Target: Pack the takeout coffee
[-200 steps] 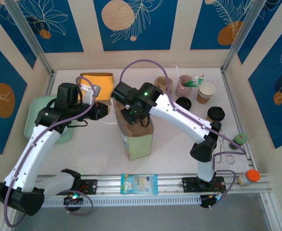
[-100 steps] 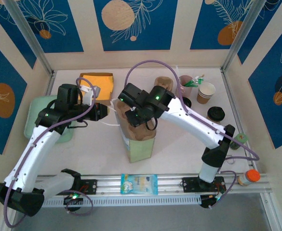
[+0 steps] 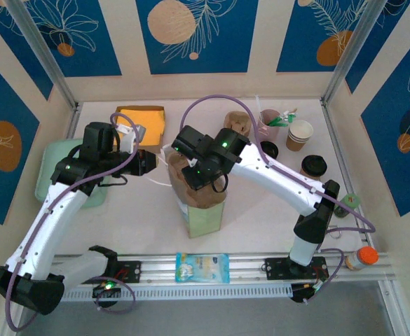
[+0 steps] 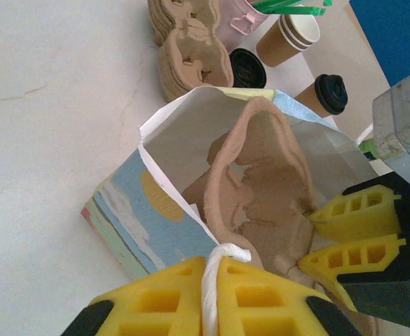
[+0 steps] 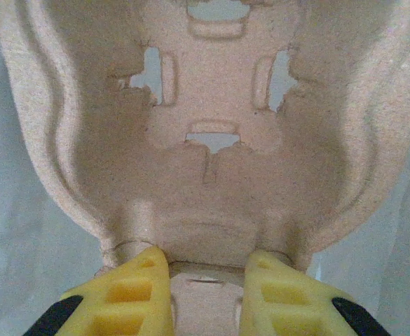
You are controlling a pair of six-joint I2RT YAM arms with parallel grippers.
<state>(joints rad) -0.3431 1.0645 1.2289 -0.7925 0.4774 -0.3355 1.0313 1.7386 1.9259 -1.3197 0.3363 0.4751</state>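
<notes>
One bag (image 3: 203, 215) stands mid-table with one pulp carrier (image 4: 261, 175) upright in its mouth. The right claw (image 5: 201, 280) pinches the carrier's narrow middle between its two yellow fingers. The left claw (image 4: 215, 264) is pressed together on the bag's white cord (image 4: 212, 287). One coffee (image 3: 313, 166), brown with a black lid, sits on the table well right of the bag, apart from both claws. A second black lid (image 3: 268, 149) lies near it, by one stack of spare carriers (image 3: 237, 124), one stack of lidless cups (image 3: 300, 134) and one pink cup (image 3: 268, 122).
</notes>
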